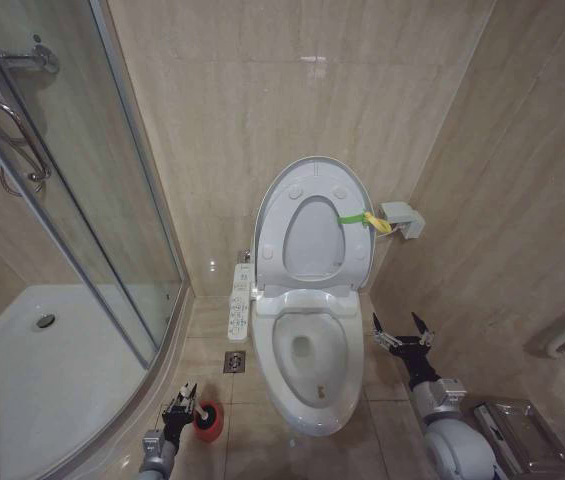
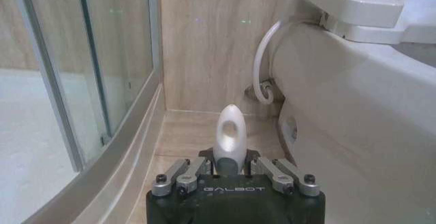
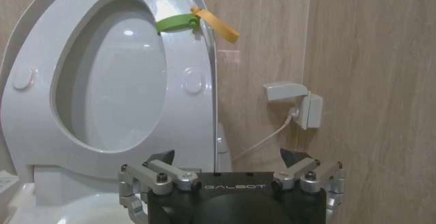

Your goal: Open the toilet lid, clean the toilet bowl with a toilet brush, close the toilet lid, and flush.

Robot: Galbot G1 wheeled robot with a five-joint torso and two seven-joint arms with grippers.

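The toilet lid (image 1: 313,166) stands raised against the wall with the ring seat (image 1: 274,235) folded up in front of it and a yellow-green strap (image 1: 364,220) at its edge. The toilet bowl (image 1: 311,412) lies uncovered below. My left gripper (image 1: 181,403) is low beside the bowl, by a red cup holder (image 1: 210,421). In the left wrist view the left gripper (image 2: 229,169) is shut on the pale handle of the toilet brush (image 2: 229,128); the bristle head is hidden. My right gripper (image 1: 402,334) hovers open to the bowl's right, facing the lid (image 3: 126,81) with nothing in the gripper (image 3: 227,158).
A curved glass shower enclosure (image 1: 112,200) closes off the left. A button panel (image 1: 239,300) sticks out on the bowl's left side, with a floor drain (image 1: 235,361) below it. A wall socket (image 1: 402,218) and a metal bin (image 1: 527,440) are on the right.
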